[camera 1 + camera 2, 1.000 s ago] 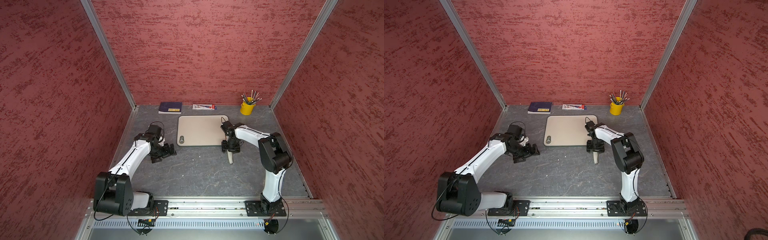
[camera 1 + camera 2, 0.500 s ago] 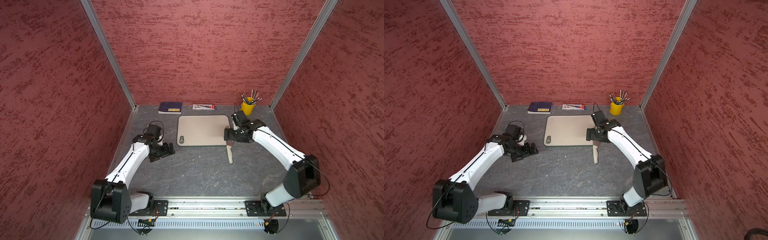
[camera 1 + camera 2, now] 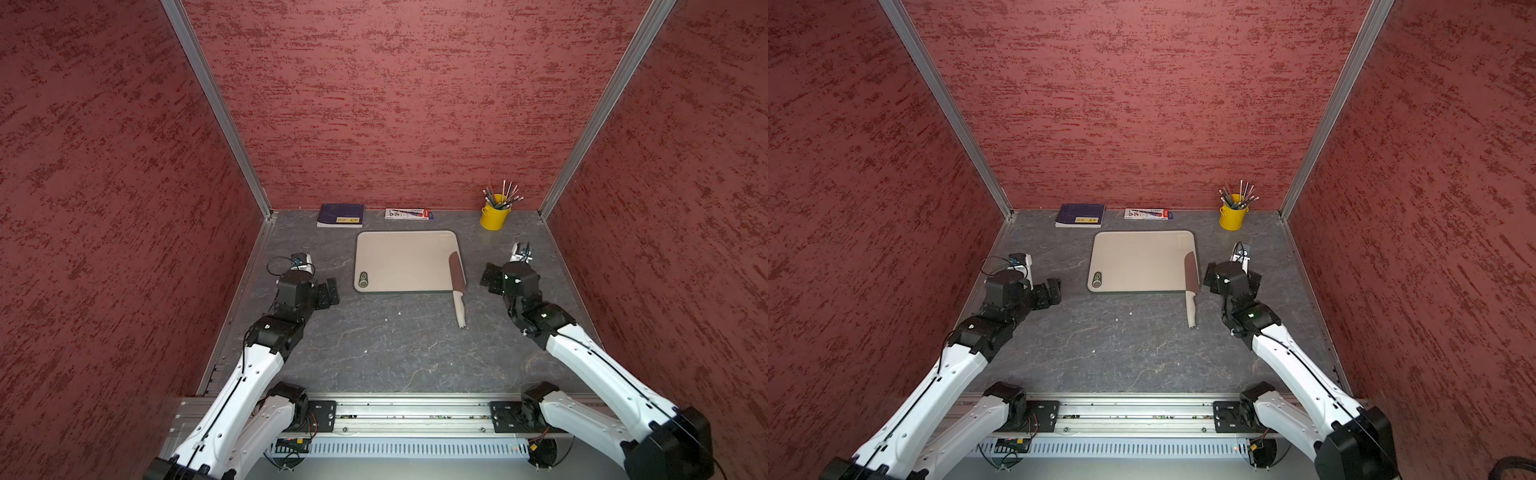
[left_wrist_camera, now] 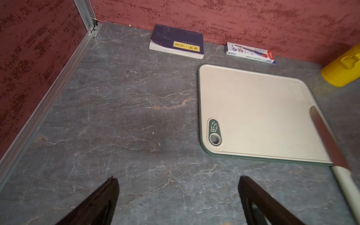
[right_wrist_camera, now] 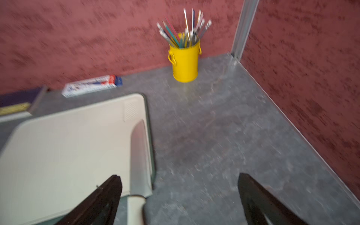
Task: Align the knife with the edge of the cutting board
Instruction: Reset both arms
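The beige cutting board (image 3: 401,259) (image 3: 1138,259) lies flat at the back middle of the table. The knife (image 3: 456,274) (image 3: 1191,274) rests with its brownish blade along the board's right edge, while its cream handle (image 3: 459,309) sticks out past the front edge onto the table. My right gripper (image 3: 489,279) (image 5: 178,176) hovers open just right of the knife, touching nothing. In the right wrist view the blade (image 5: 139,155) lies beside one finger. My left gripper (image 3: 329,293) (image 4: 177,179) is open and empty, left of the board (image 4: 253,109).
A dark blue book (image 3: 340,215), a white pen box (image 3: 409,214) and a yellow cup of pencils (image 3: 494,216) stand along the back wall. Red walls close in the left, right and back sides. A metal rail (image 3: 399,409) runs along the front.
The right gripper opened, let go of the knife and drew back to the right of the board. The left arm rose a little. The knife stays at the board's right edge.
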Tool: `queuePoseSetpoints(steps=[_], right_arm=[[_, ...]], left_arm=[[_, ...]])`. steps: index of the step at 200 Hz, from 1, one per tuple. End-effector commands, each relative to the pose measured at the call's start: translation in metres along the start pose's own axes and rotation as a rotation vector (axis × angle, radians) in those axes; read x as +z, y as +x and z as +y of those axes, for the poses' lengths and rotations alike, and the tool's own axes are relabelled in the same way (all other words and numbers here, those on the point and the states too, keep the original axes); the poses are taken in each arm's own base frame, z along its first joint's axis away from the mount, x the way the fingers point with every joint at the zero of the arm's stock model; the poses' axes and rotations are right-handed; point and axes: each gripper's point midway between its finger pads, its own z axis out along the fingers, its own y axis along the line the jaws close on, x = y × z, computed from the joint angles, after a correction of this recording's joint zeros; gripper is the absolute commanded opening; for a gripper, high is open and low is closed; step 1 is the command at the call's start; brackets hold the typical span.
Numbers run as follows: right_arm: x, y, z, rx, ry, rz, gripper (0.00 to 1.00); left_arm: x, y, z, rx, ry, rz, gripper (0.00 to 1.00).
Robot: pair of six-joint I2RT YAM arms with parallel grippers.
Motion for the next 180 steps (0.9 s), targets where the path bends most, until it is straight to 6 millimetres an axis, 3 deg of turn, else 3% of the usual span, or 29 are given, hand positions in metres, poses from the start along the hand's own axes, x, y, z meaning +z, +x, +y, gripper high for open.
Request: queuePoseSetpoints(steps=[1, 20, 42, 64, 90, 126, 141, 155, 176, 180], right_arm=[[-0.004, 0.011, -0.032, 0.016, 0.120, -0.055, 0.98], [-0.006, 0.015, -0.039, 0.002, 0.103, -0.149, 0.97], [-0.003, 0.003, -0.043, -0.029, 0.109, -0.239, 0.97], [0.017, 0.010, -0.055, -0.013, 0.133, -0.227, 0.96], [0.044, 0.023, -0.073, 0.039, 0.176, -0.260, 0.97], [0.080, -0.001, -0.045, -0.053, 0.048, -0.333, 0.98], [0.099, 0.007, -0.040, -0.068, 0.003, -0.314, 0.98], [0.108, 0.014, -0.024, -0.113, -0.075, -0.263, 0.97], [0.109, 0.024, -0.029, -0.097, -0.094, -0.302, 0.98], [0.111, 0.026, -0.029, -0.092, -0.092, -0.264, 0.98]], left_arm=[[0.008, -0.030, 0.008, 0.086, -0.071, -0.142, 1.00], [0.022, -0.028, 0.011, 0.080, -0.062, -0.163, 1.00], [0.040, -0.024, 0.019, 0.056, -0.055, -0.179, 1.00], [0.063, -0.017, 0.020, 0.057, -0.001, -0.197, 1.00], [0.091, -0.013, 0.034, 0.035, -0.013, -0.224, 1.00], [0.128, -0.022, 0.049, 0.019, -0.007, -0.238, 1.00], [0.141, -0.022, 0.048, 0.029, 0.024, -0.246, 1.00], [0.139, -0.020, 0.047, 0.030, 0.039, -0.254, 1.00], [0.118, -0.014, 0.029, 0.096, 0.136, -0.420, 1.00], [0.115, -0.003, 0.027, 0.107, 0.160, -0.411, 1.00]])
